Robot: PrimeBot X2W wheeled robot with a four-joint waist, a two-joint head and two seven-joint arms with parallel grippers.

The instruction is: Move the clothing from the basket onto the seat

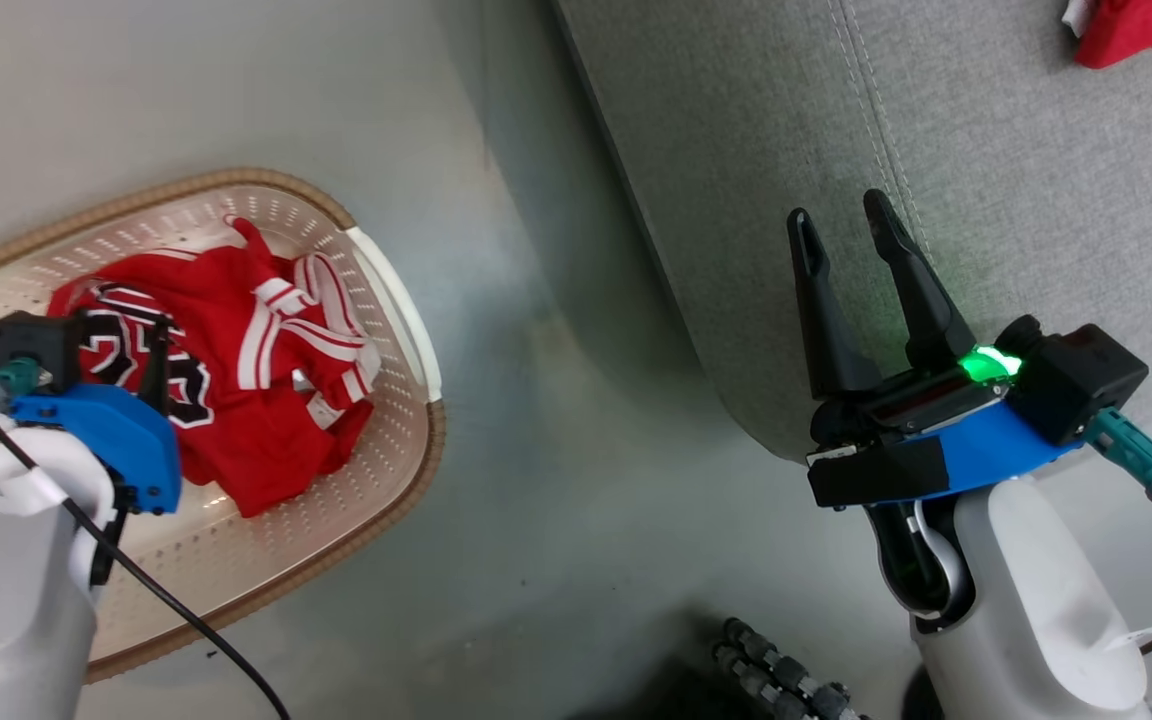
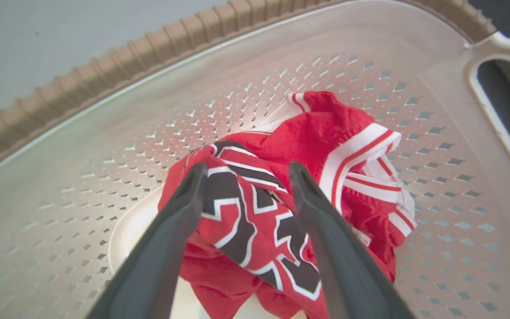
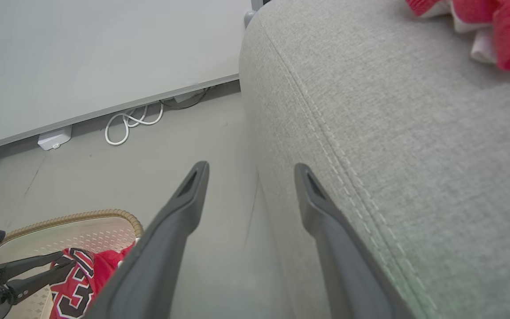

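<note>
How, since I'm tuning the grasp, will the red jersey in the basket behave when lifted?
Probably floppy: the jersey lies crumpled in the basket, so it should drape and dangle. Likely light, being thin-looking fabric. A pinch by the open left hand may trail its striped edges.

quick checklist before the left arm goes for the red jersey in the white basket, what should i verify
1. Left gripper jaws open: ok.
2. Left gripper lined up over the red jersey with black-and-white numerals, numerals between its fingers: ok.
3. Fingers touching the cloth: cannot tell.
4. Jersey lying loose in the cream perforated plastic basket, nothing on top: ok.
5. Right gripper open, empty, away from the basket: ok.
6. Bare room on the light-grey fabric sofa beside the red garment lying there: ok.
</note>
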